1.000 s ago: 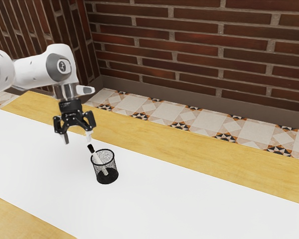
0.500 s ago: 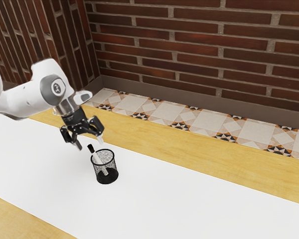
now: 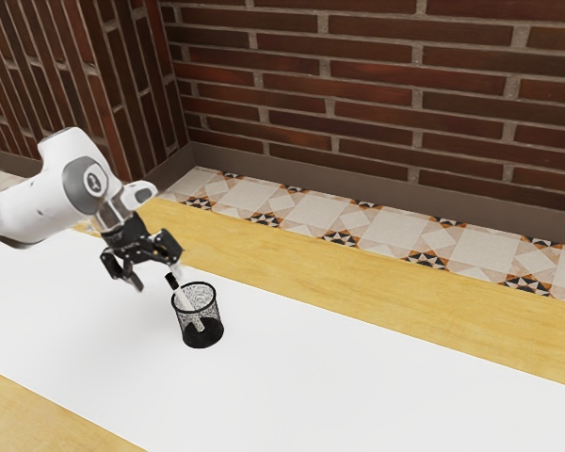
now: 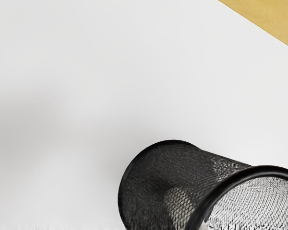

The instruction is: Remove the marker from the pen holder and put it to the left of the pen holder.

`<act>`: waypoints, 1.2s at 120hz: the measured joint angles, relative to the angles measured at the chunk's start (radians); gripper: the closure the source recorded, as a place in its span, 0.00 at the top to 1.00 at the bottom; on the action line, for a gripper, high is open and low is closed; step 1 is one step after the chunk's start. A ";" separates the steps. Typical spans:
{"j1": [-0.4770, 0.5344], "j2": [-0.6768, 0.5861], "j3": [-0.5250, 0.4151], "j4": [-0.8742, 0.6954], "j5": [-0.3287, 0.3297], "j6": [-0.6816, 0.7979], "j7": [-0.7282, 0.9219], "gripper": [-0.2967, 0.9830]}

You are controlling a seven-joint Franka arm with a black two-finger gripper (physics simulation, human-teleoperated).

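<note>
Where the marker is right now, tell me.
The marker leans in the pen holder, its black end poking past the rim toward the exterior view's left, near the open gripper.

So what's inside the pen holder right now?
The marker leans in the pen holder, its black end sticking out above the rim. The dark mesh near the base could cover something small; I can't tell.

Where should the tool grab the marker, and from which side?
Probably best by the black end of the marker, which sticks out above the pen holder. Come down from above, on the exterior view's left, with the open tool tilted to match: the marker leans that way.
</note>
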 joint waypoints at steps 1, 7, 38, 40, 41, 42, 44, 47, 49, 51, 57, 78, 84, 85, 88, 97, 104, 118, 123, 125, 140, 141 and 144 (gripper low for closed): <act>0.003 0.000 0.000 0.005 0.006 -0.010 0.002 0.77; 0.009 -0.001 0.001 0.026 0.033 -0.065 0.014 0.77; -0.006 0.012 -0.030 0.071 0.065 -0.211 0.041 0.76; -0.007 0.014 -0.033 0.074 0.064 -0.215 0.041 0.75; -0.008 0.015 -0.034 0.075 0.064 -0.217 0.042 0.75; -0.009 0.015 -0.035 0.076 0.063 -0.219 0.042 0.75; -0.009 0.016 -0.036 0.078 0.062 -0.222 0.042 0.74; -0.009 0.019 -0.038 0.081 0.061 -0.225 0.042 0.74; -0.009 0.023 -0.039 0.084 0.059 -0.226 0.042 0.73; -0.008 0.028 -0.040 0.090 0.057 -0.226 0.042 0.73; -0.008 0.040 -0.042 0.106 0.057 -0.220 0.040 0.72; -0.006 0.049 -0.042 0.114 0.076 -0.177 0.038 0.69; -0.006 0.050 -0.042 0.113 0.078 -0.169 0.036 0.66; -0.006 0.050 -0.042 0.113 0.078 -0.168 0.036 0.66; -0.006 0.050 -0.042 0.112 0.079 -0.164 0.034 0.64; -0.008 0.050 -0.042 0.111 0.080 -0.153 0.029 0.58; -0.009 0.051 -0.042 0.111 0.081 -0.145 0.025 0.52; -0.018 0.051 -0.043 0.111 0.081 -0.129 0.019 0.41; -0.019 0.050 -0.042 0.110 0.081 -0.125 0.017 0.38; -0.019 0.050 -0.042 0.110 0.081 -0.124 0.016 0.37; -0.019 0.046 -0.042 0.106 0.082 -0.116 0.011 0.29; -0.019 0.046 -0.042 0.105 0.082 -0.116 0.011 0.29; -0.019 0.046 -0.042 0.105 0.082 -0.115 0.010 0.28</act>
